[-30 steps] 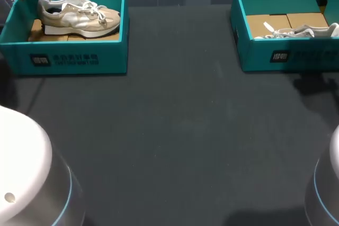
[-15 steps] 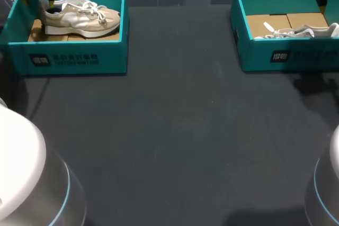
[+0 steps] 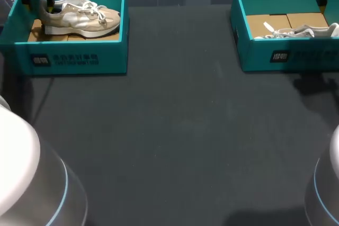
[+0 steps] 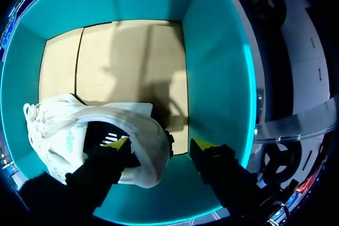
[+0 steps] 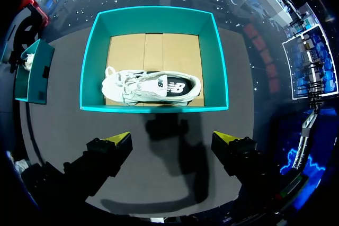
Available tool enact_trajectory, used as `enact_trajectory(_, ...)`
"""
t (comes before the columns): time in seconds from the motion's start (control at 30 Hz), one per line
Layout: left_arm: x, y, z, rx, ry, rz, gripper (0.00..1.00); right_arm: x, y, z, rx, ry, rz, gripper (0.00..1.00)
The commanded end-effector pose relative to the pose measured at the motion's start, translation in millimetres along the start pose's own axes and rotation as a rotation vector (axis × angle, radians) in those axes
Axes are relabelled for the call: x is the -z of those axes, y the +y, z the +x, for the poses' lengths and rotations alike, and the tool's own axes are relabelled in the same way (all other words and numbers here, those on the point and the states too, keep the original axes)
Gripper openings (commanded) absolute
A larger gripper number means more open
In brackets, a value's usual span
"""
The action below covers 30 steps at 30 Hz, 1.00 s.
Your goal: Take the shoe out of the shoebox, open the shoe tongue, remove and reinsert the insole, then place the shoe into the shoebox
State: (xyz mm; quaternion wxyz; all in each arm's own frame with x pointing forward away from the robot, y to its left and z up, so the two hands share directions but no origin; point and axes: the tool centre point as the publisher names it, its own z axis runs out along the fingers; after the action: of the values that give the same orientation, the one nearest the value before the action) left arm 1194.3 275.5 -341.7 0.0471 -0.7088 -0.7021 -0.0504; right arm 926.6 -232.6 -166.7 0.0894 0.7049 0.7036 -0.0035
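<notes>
1. The left gripper (image 4: 159, 144) is down inside the left box (image 3: 73, 66), astride the heel of the beige shoe (image 3: 79, 17). One yellow tip sits in the shoe's opening. The other stands outside, behind the heel, with a gap showing, so the fingers are released and not grasping.
2. The outer finger stands in a narrow slot between the heel and the box's end wall. I cannot tell whether it touches the wall.
3. The beige shoe lies in the left box on its cardboard floor (image 4: 132, 56), which shows bare ahead of the gripper.
4. The right gripper (image 5: 172, 137) hangs over the table (image 3: 175, 141) just before the right box (image 5: 153, 108), fingers spread wide and holding nothing.
5. The white shoe (image 5: 153, 87) stands upright in the right box, close along the near wall.
6. The boxes stand well apart at the far corners, with a broad stretch of table between them and toward me.
7. Each box has a dark logo (image 3: 63, 59) on its front wall, and its print is too small for me to read. The white shoe carries a mark on its insole.
8. In the head view the right gripper is cut off at the edge. The right box's front wall hides most of the white shoe, and the left gripper's fingertips are partly hidden. In the left wrist view the gripper's body hides part of the beige shoe.
</notes>
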Motion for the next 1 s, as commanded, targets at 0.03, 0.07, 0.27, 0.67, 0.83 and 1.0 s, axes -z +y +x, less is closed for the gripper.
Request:
enact_trajectory(0.03, -8.4, 7.3, -0.2, 0.010, 0.007, 0.012, 0.69, 0.0, -0.1, -0.2, 0.000, 0.000, 0.000, 1.00)
enact_trajectory(0.07, -9.9, 7.7, 0.0, 0.012, 0.011, 0.014, 0.70, 0.0, -0.1, -0.2, 0.000, 0.000, 0.000, 1.00)
enact_trajectory(0.27, -17.3, 7.3, -0.8, 0.018, 0.019, 0.014, 0.71, 0.0, -0.1, -0.2, 0.000, 0.000, 0.000, 1.00)
enact_trajectory(0.67, -30.2, 5.4, -5.2, 0.055, 0.022, -0.026, 0.71, 0.0, -0.1, -0.2, 0.000, 0.000, 0.000, 1.00)
enact_trajectory(0.83, -31.2, -0.5, -4.1, 0.069, 0.025, -0.032, 0.71, 0.0, -0.1, -0.2, 0.000, 0.000, 0.000, 1.00)
enact_trajectory(1.0, -28.2, -3.7, -3.7, 0.081, 0.021, -0.048, 0.61, 0.0, -0.1, -0.2, 0.000, 0.000, 0.000, 1.00)
